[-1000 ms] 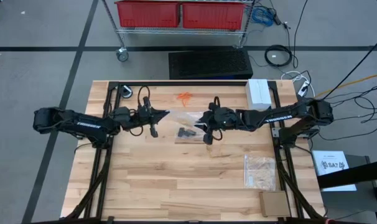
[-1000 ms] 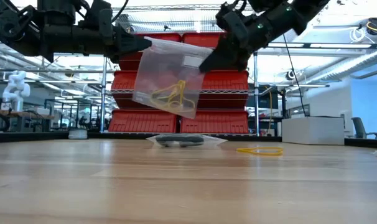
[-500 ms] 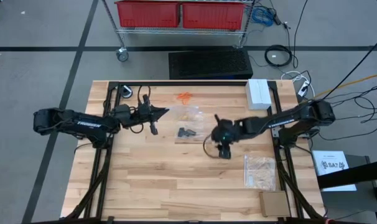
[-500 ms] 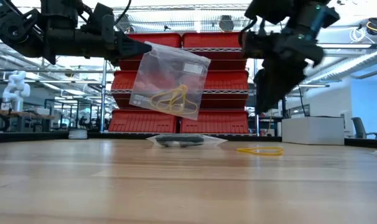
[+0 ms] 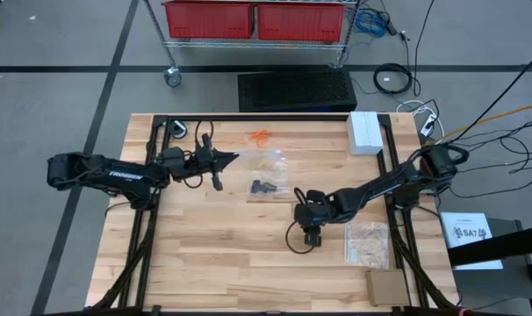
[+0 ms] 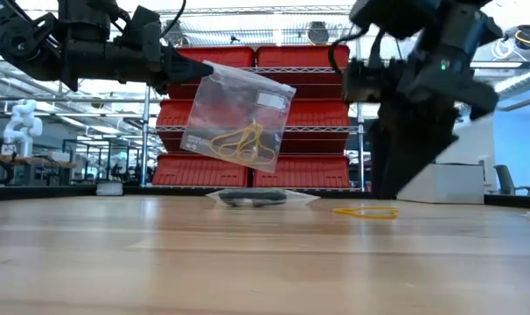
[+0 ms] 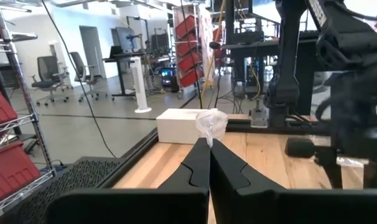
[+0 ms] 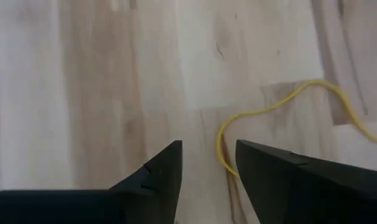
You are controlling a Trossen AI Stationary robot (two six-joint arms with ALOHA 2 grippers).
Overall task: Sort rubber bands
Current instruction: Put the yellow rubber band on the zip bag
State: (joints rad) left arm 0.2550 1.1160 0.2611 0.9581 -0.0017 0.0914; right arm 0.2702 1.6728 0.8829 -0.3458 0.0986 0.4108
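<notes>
Rubber bands lie in several places: a pale yellow rubber band (image 8: 272, 121) rests loose on the wooden bench (image 5: 204, 254), an orange cluster (image 5: 261, 137) sits near the bench's far edge, a black cluster (image 5: 263, 186) lies inside a clear bag flat at mid-bench, and more yellow bands (image 6: 240, 143) hang in the bottom of a raised clear plastic bag (image 6: 239, 112). The left arm reaches in level from the left side of the bench, stretched almost straight, and the left gripper (image 5: 230, 159) has its jaws pressed together on the top corner of that raised bag, which dangles well clear of the wood; the left wrist view shows a crumple of clear plastic pinched at the fingertips (image 7: 208, 155). The right arm comes from the right side, bent at the elbow and angled down toward the near middle of the bench, its wrist turned so the right gripper (image 8: 208, 152) points down at the surface. Its jaws stand apart by a narrow gap and hold nothing, with the loose yellow band curving on the wood just beside and between them. Another clear bag (image 5: 366, 241) lies near the right edge, beside a cardboard piece (image 5: 387, 287), and a white box (image 5: 363, 132) sits at the far right corner.
</notes>
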